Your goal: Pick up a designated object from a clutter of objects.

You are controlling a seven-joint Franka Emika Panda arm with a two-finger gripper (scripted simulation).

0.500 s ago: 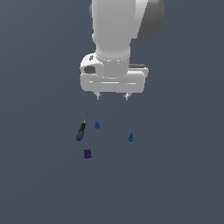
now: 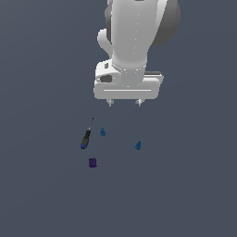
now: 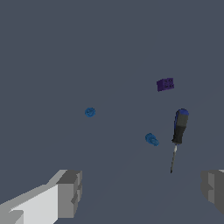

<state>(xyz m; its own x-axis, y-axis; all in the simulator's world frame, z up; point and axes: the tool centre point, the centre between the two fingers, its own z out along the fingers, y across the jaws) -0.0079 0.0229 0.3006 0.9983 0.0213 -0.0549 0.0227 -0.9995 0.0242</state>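
Item one, your target: a purple block (image 2: 92,162), small, boxy, matte dark violet, lying flat on the plain grey counter (image 2: 41,185). You find it just below the screwdriver's handle end in the exterior view, apart from it.

Item two: a screwdriver (image 2: 86,137), thin grey shaft, black grip capped in blue, lying at a slant.

Items three and four: two blue drop-shaped pieces, smooth and rounded. One drop (image 2: 102,132) sits just beside the screwdriver; the other drop (image 2: 138,146) lies well apart toward the exterior view's right.

Your gripper (image 2: 124,102) hangs above the clutter, glossy white body, grey blocky fingers (image 3: 70,192) spread wide, holding nothing.
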